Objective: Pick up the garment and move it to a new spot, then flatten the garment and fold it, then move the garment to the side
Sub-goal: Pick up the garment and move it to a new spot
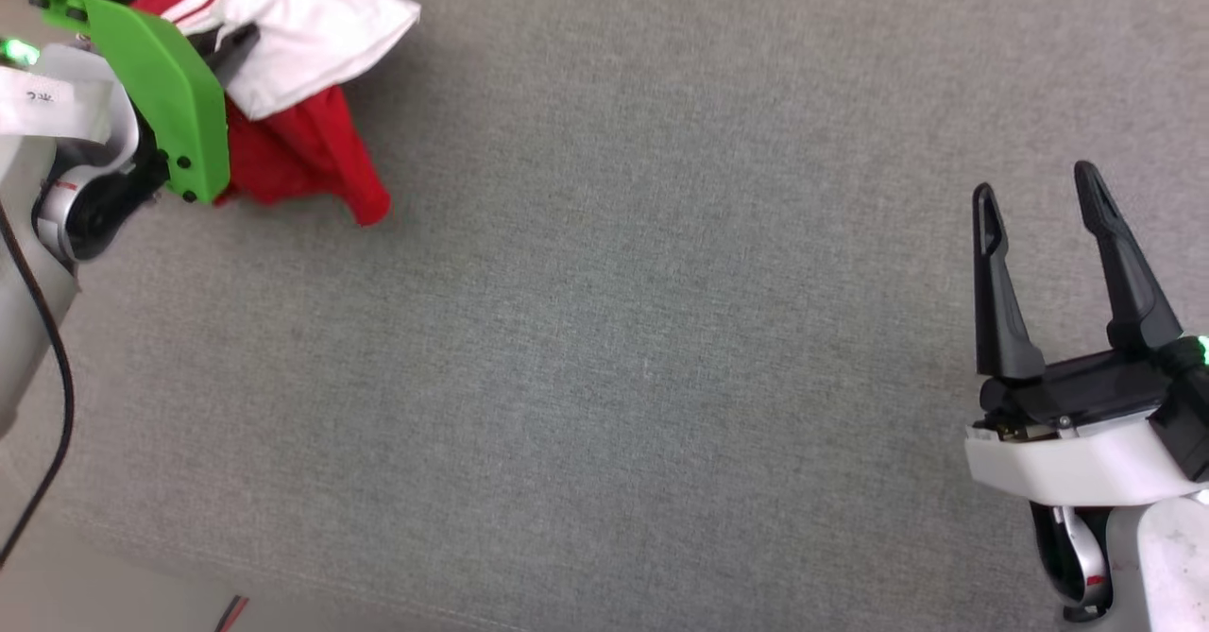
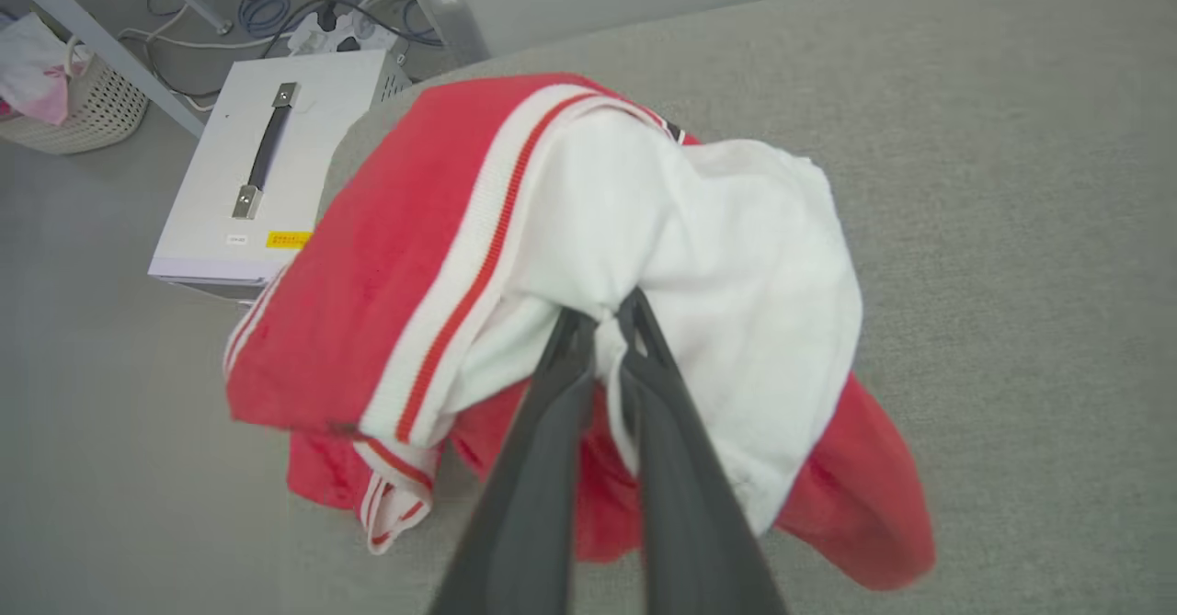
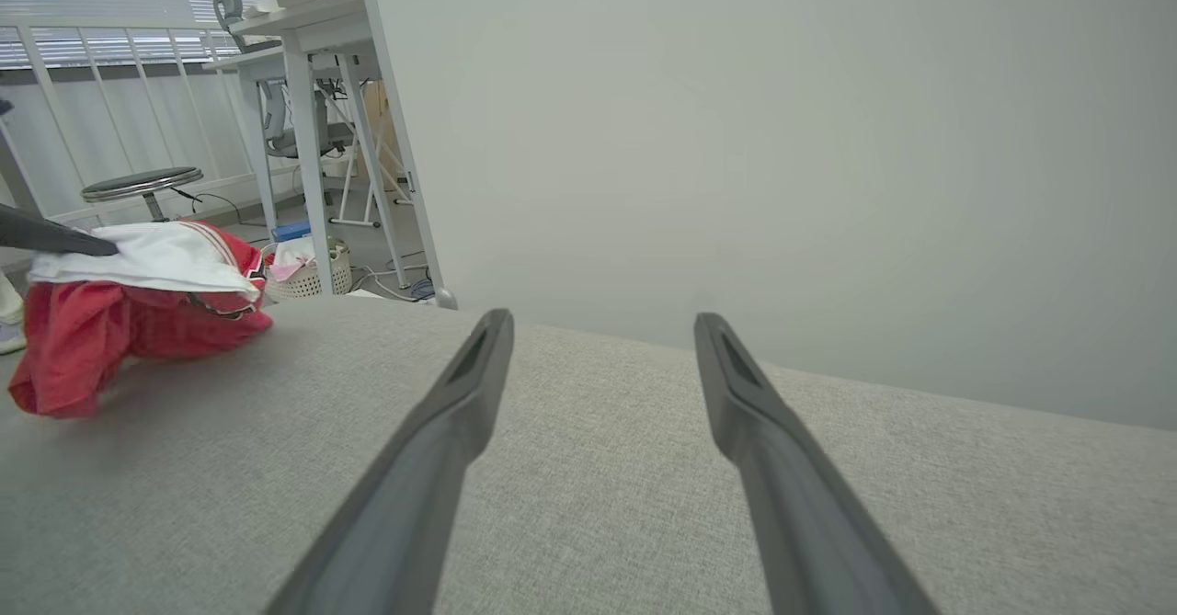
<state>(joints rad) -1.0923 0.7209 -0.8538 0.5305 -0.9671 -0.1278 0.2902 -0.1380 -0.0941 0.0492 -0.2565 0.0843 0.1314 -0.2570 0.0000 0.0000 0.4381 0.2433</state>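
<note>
At the far left corner of the grey padded surface (image 1: 661, 330), close to its edge: the garment (image 2: 717, 229) in a crumpled heap, pinched at a fold of white sleeve fabric by the left gripper (image 2: 602, 325), jaws closed tight on the cloth. Over at the right, well apart from it, the right gripper (image 1: 1034, 188) spread wide and holding nothing. Judged as the pick-up step. To do it well: hold the pinch firm, lift straight up until the hanging red part leaves the surface, then carry slowly toward the open middle, so as not to drag or shed the cloth. Only a thin fold taken, so may slip. No clear heading to read from such a heap; cannot tell collar from hem. Roughly longest from the white sleeve on top down to the red lobe resting on the surface, with striped trim (image 2: 487, 229) running slantwise beside the pinch in the left wrist view.
</note>
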